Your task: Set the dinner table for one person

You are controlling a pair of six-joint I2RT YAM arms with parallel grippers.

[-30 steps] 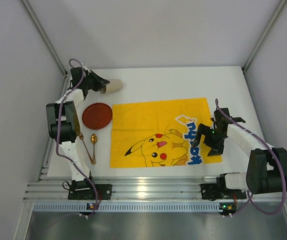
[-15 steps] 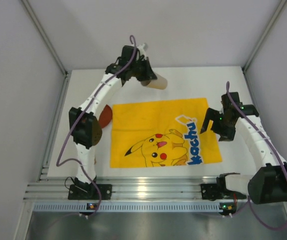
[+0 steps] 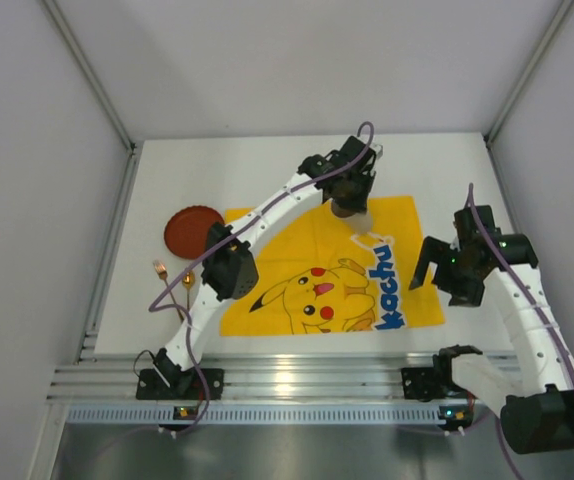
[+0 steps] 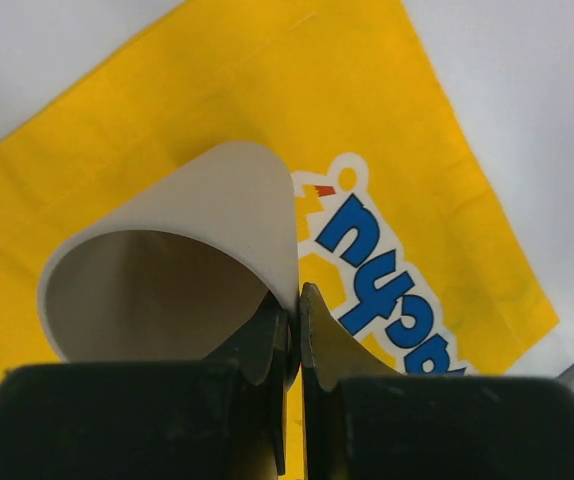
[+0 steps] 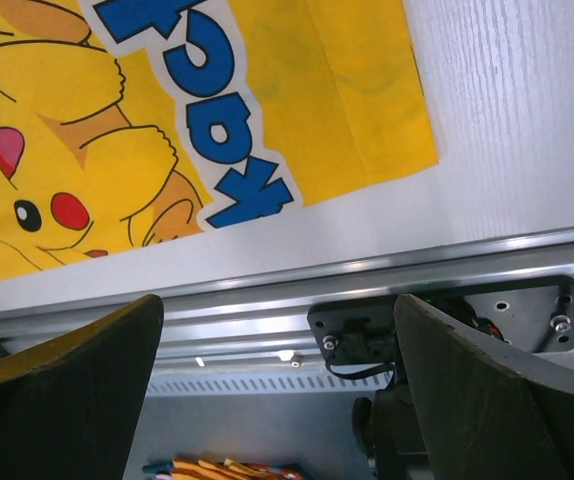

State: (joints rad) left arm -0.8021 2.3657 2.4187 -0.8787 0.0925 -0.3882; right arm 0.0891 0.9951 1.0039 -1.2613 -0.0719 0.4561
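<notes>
A beige cup (image 3: 361,216) hangs over the far right part of the yellow Pikachu cloth (image 3: 287,250). My left gripper (image 3: 353,203) is shut on its rim. In the left wrist view one finger sits inside the cup (image 4: 182,235) and the other outside, and the left gripper (image 4: 295,308) pinches the wall. The cloth lies on the white dinner table (image 3: 267,165). A red plate (image 3: 192,230) rests left of the cloth, with a gold spoon (image 3: 187,284) and a fork (image 3: 163,272) in front of it. My right gripper (image 3: 445,280) hovers open and empty over the cloth's right edge.
The ridged aluminium rail (image 5: 367,275) runs along the near table edge, nearer me than my right gripper (image 5: 277,340), with the right arm's base plate (image 5: 447,320) bolted to it. The cloth's near right corner (image 5: 367,110) shows in that view. Grey walls enclose the table.
My left arm has swung the cup from the far left corner across to above the cloth's far right part. The right gripper has drifted right, to above the cloth's right edge.
</notes>
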